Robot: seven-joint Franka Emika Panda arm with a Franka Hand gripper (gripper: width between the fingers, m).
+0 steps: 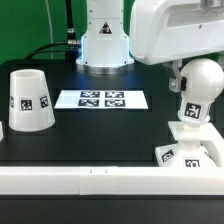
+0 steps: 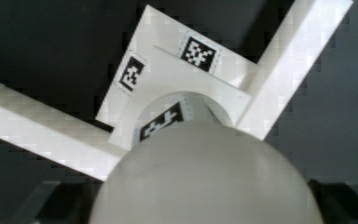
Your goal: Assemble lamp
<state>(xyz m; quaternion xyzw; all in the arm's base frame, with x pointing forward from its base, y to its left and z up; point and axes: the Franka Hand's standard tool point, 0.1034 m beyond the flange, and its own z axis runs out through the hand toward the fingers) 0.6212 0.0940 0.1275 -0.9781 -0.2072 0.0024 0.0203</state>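
The white round-topped bulb post (image 1: 203, 92) stands on the flat square base (image 1: 188, 147) at the exterior view's right, close to the front rail. My gripper (image 1: 197, 80) comes down from the upper right, with its dark fingers at the sides of the bulb's round head. In the wrist view the bulb (image 2: 202, 165) fills the space between the two fingers (image 2: 55, 203), and the gripper (image 2: 197, 208) is shut on it. The base (image 2: 179, 62) with its tags lies beyond the bulb. The tapered shade (image 1: 29, 101) stands alone at the exterior view's left.
The marker board (image 1: 100, 99) lies flat at the middle of the black table. The robot's white pedestal (image 1: 104, 45) stands behind it. A low white rail (image 1: 90, 181) runs along the front edge and also shows in the wrist view (image 2: 34, 118).
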